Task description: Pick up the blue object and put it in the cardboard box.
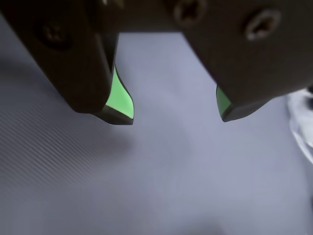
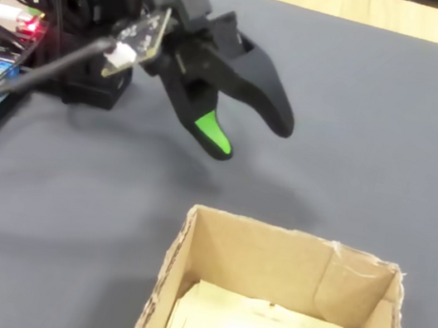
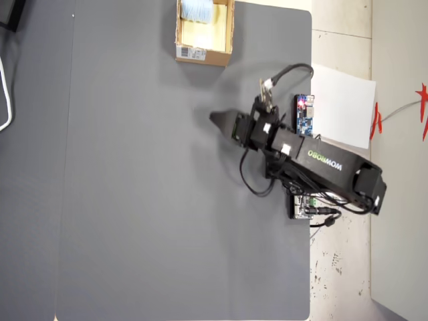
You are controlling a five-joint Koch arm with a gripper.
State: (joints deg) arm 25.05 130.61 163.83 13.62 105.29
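While hidden elsewhere, overhead blue object (image 3: 196,9) lies inside cardboard box (image 3: 204,55).

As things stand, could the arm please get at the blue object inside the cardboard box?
Probably yes: the blue object lies in the open-topped cardboard box, and bare mat separates it from the open gripper.

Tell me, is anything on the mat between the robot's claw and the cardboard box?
No. In the overhead view, only bare gray mat lies between the open gripper and the cardboard box. The fixed view shows the same.
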